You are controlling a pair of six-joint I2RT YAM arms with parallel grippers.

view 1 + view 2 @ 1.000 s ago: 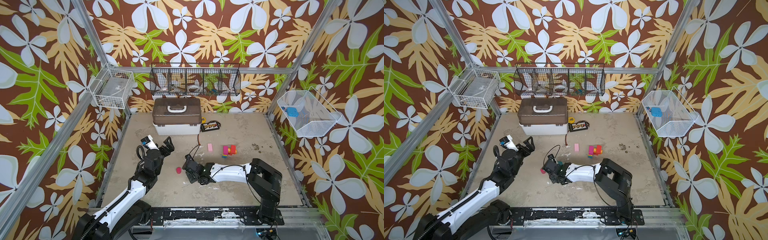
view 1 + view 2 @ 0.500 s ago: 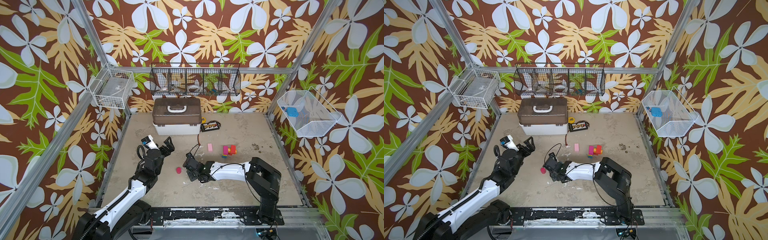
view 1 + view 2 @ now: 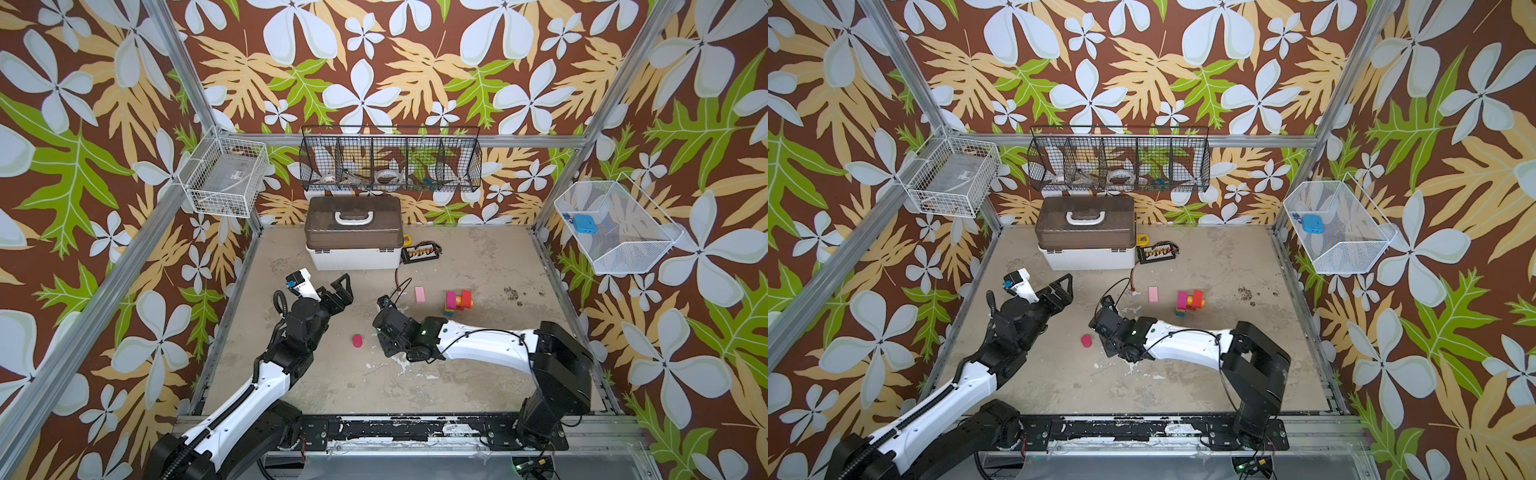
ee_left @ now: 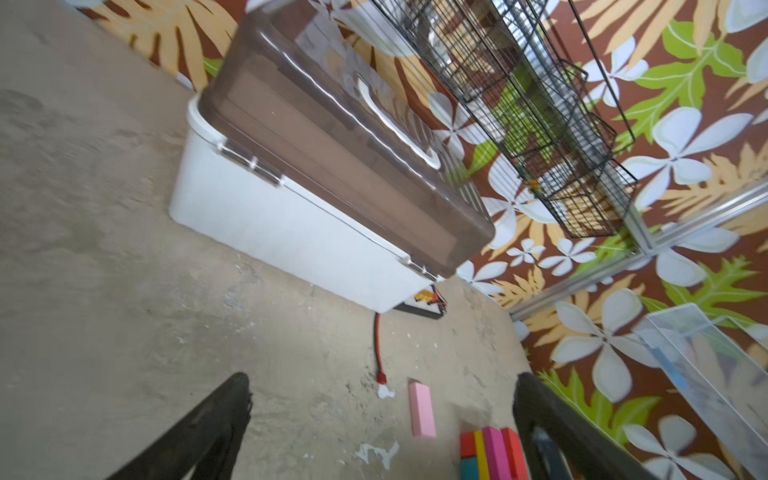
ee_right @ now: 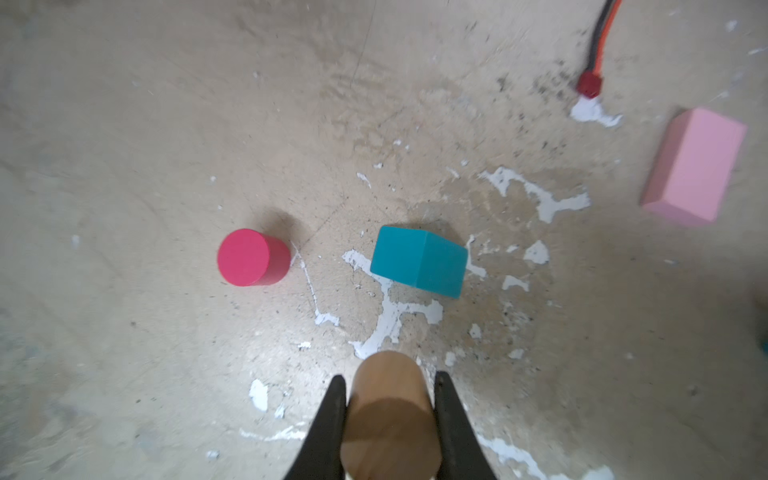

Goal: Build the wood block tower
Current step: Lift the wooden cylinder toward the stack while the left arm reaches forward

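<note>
Furthest left, my left gripper (image 4: 382, 415) hangs over the table (image 3: 478, 257) in front of the toolbox (image 3: 353, 232) at the back edge. Its fingers (image 4: 224, 419) are spread wide and there is nothing between them. Next along, a crimson cylinder (image 3: 356, 340) stands on its end between the two arms, free of both. My right gripper (image 5: 390, 376) reaches across the middle of the table. In its wrist view both fingers (image 5: 336, 415) press on the sides of a tan cylinder (image 5: 390, 419), clamped on it, and it has left the table. Just past the fingertips lies the teal roof piece (image 5: 417, 262), near the crimson cylinder but not touching it. Further right a pink bar (image 3: 420, 294) lies flat. The tower (image 3: 457, 303), a small stack of magenta, red, yellow and blue blocks, stands right of the table's middle, well apart from both grippers.
</note>
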